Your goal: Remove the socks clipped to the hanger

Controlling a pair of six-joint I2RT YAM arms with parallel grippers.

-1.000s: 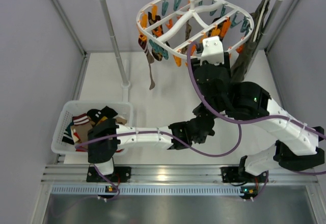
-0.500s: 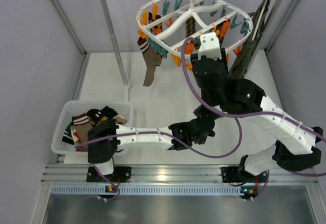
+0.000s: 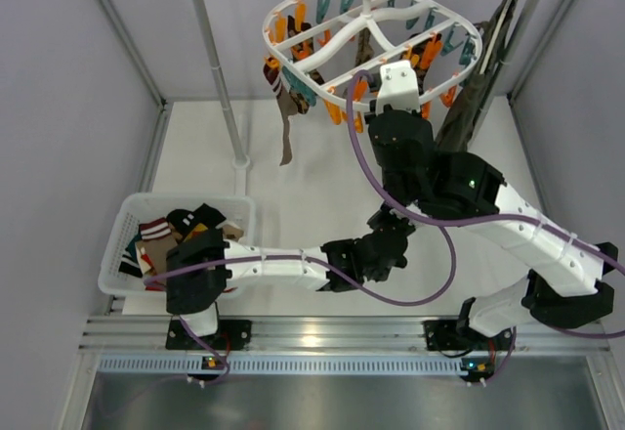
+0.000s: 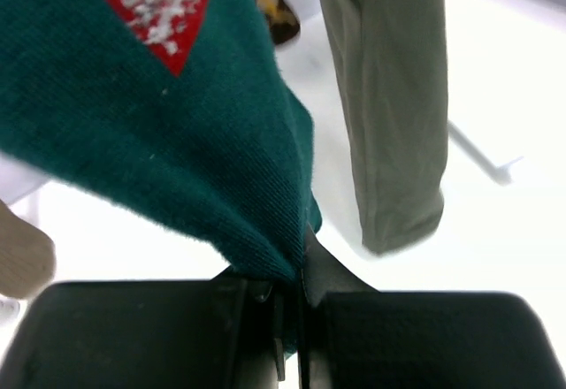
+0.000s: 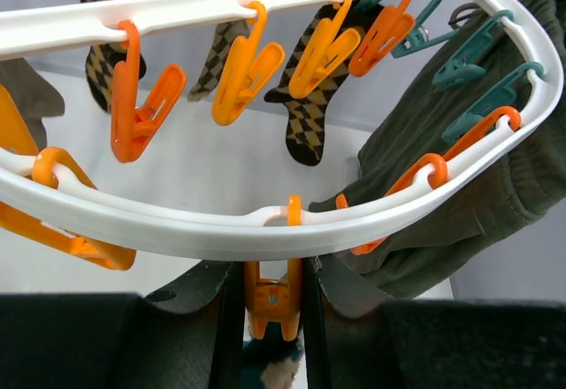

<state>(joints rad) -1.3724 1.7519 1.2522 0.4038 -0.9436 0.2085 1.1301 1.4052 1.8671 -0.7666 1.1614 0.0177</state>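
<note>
The white hanger (image 3: 293, 54) hangs from the rail by its hook, with orange and teal clips. My right gripper (image 3: 399, 83) reaches up to its near rim (image 5: 177, 230), jaws pressed on both sides of an orange clip (image 5: 272, 296); a bit of dark teal sock (image 5: 265, 373) shows below that clip. My left gripper (image 4: 292, 274) is shut on the lower edge of the dark teal sock (image 4: 177, 115) with a red-white figure; in the top view it (image 3: 389, 242) sits under the right arm. Brown argyle socks (image 5: 309, 115) hang on far clips, and brown and striped socks (image 3: 285, 107) hang at the hanger's left.
The long olive-green garment (image 4: 389, 115) hangs at the right (image 3: 469, 107), beside the teal sock. A white basket (image 3: 117, 244) with several socks stands at the left near edge. The rail's upright post (image 3: 220, 78) stands left of the hanger. Grey walls close both sides.
The right gripper has shifted only slightly with the hanger's near rim. The brown socks on the left swing. The left gripper has barely moved.
</note>
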